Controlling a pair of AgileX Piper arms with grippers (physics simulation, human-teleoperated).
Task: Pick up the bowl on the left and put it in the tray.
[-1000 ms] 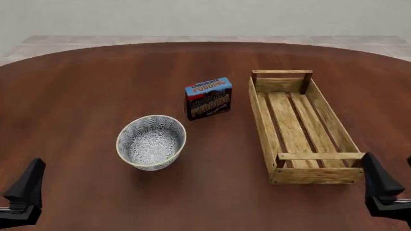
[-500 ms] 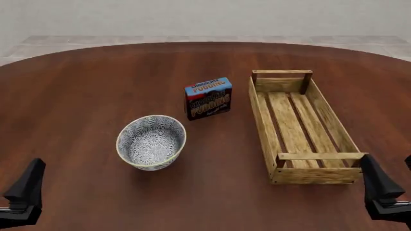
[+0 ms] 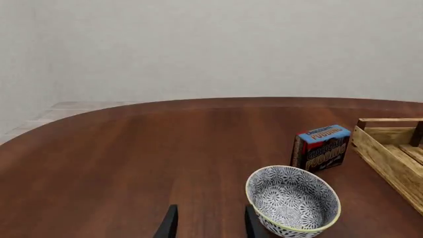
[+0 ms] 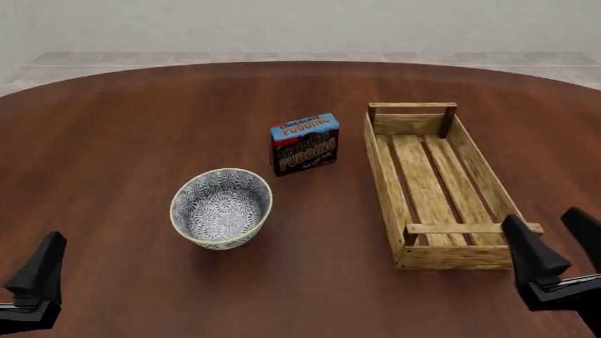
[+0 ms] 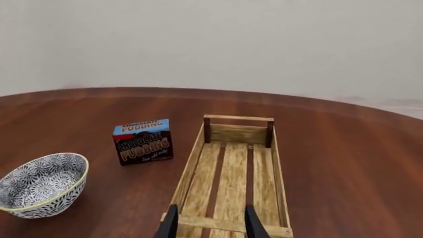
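The bowl (image 4: 221, 208), white with a dense blue pattern and a pale rim, stands upright on the left half of the table. The tray (image 4: 383, 176), a long light-wood slatted crate, lies to its right with nothing in it. My left gripper (image 3: 210, 227) is open and empty, low at the near left, short of the bowl (image 3: 292, 201); one of its fingers (image 4: 39, 271) shows in the front view. My right gripper (image 4: 556, 250) is open and empty at the near end of the tray (image 5: 190, 163), the bowl (image 5: 41, 184) well off to its side.
A chocolate pudding box (image 4: 305, 144) stands upright between and behind the bowl and the tray, also seen as the pudding box (image 3: 322, 147) and the pudding box (image 5: 143, 141). The round wooden table (image 4: 131, 127) extends far beyond them; a pale wall stands behind.
My right gripper has shifted left and a little forward, closing in on the tray's near end. The left gripper, bowl, box and tray have stayed put.
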